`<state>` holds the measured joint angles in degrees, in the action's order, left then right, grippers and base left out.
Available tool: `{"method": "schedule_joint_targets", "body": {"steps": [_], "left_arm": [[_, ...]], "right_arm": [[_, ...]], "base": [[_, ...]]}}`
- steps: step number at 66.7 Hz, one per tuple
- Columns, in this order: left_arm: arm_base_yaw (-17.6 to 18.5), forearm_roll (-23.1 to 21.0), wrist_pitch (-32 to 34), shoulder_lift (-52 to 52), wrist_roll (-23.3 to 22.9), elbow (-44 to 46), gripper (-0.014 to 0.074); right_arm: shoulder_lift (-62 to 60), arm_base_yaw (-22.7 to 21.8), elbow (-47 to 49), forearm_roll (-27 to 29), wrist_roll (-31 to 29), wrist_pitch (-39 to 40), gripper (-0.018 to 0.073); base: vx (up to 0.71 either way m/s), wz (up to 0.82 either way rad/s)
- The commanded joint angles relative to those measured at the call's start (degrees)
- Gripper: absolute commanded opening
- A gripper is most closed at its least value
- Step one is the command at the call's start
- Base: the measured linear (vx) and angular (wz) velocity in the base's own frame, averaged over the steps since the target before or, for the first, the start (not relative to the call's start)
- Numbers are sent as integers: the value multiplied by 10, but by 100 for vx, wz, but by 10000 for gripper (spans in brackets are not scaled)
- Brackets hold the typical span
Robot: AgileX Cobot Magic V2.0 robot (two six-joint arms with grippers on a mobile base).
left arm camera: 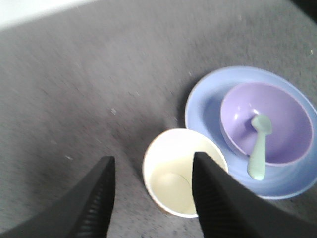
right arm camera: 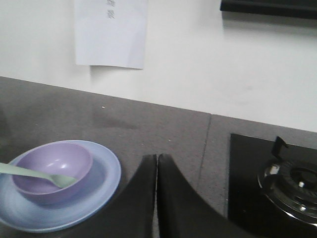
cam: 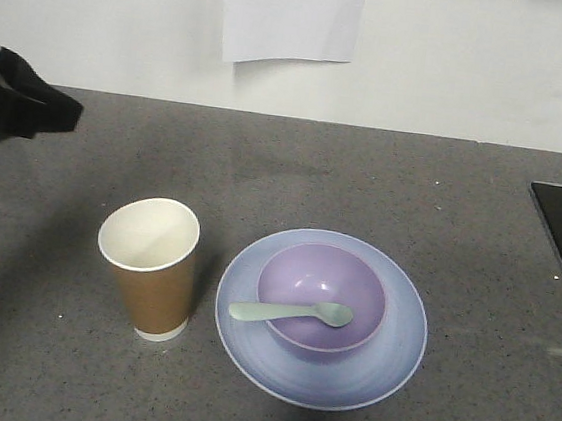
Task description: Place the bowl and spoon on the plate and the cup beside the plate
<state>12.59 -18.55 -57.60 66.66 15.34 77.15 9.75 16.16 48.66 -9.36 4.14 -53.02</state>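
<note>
Lavender glossy bowl point(cam: 321, 295), mint spoon point(cam: 290, 313) inside

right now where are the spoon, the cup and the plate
spoon point(cam: 290, 313), front view, middle of the handle
cup point(cam: 155, 297), front view, brown outer wall
plate point(cam: 401, 329), front view, bare blue rim on the side away from the cup

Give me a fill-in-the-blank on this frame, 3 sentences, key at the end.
1. The bowl sits on the ____.
2. The spoon lies with its scoop inside the ____ and its handle over the rim.
3. The left gripper is ____, its fingers above the cup; the right gripper is shut.

Missing words: plate; bowl; open
</note>
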Motion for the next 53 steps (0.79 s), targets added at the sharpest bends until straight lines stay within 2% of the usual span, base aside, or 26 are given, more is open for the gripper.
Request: {"method": "schedule_joint_targets", "body": {"steps": [1, 11, 18, 24, 36, 53], "left_arm": [[3, 17, 41, -55, -2, 16, 312], [3, 34, 85, -121, -6, -30, 185], [3, 35, 152, -170, -5, -109, 74], [3, 34, 207, -212, -6, -182, -11], [3, 33, 269, -275, -6, -285, -8], [3, 33, 265, -309, -6, -298, -8]], "right_arm": [[60, 1, 8, -62, 28, 74, -6], [119, 1, 8, -127, 84, 108, -6], [148, 1, 8, -157, 109, 113, -6], [162, 1, 8, -159, 112, 115, -6], [166, 1, 8, -150, 111, 105, -6], [166, 1, 8, -150, 111, 105, -6]], "base": [[0, 0], [0, 0], [0, 0], [0, 0], [0, 0], [0, 0]]}}
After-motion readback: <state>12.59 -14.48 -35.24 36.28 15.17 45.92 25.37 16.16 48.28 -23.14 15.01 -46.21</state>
